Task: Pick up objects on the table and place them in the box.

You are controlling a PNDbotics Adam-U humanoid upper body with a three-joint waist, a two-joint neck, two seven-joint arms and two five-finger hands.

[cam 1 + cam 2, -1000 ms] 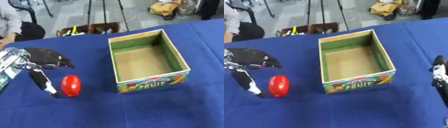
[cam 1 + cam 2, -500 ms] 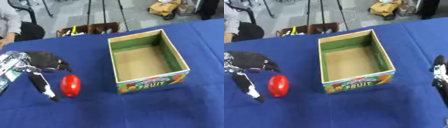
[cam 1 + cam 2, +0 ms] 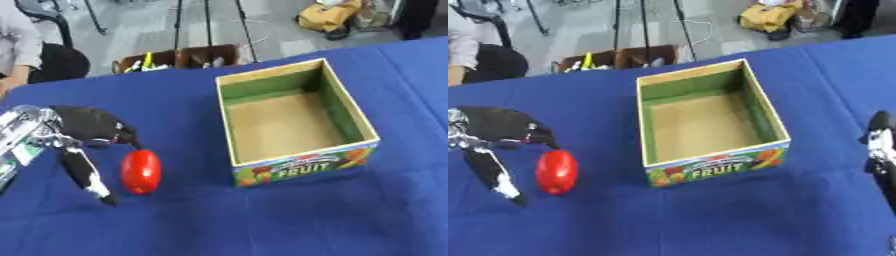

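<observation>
A red oblong object (image 3: pixel 140 171) lies on the blue tablecloth to the left of the cardboard box (image 3: pixel 296 119), whose front wall reads FRUIT and whose inside looks bare. My left hand (image 3: pixel 83 136) hovers just left of the red object, open, with its fingers spread: the upper ones reach toward the object's top, and the thumb (image 3: pixel 86 173) stretches down along its left side. I cannot tell whether any finger touches it. My right hand (image 3: pixel 878 147) shows only at the right edge of the right eye view, fingers straight.
Blue cloth (image 3: pixel 262 220) covers the table. Beyond its far edge stand an open brown crate (image 3: pixel 179 56) on the floor, tripod legs and a yellow bag (image 3: pixel 332 17). A seated person (image 3: pixel 26 52) is at the far left.
My left hand has slid slightly down and nearer to the red object, its thumb now lower beside it. The red object, box and right hand stay put.
</observation>
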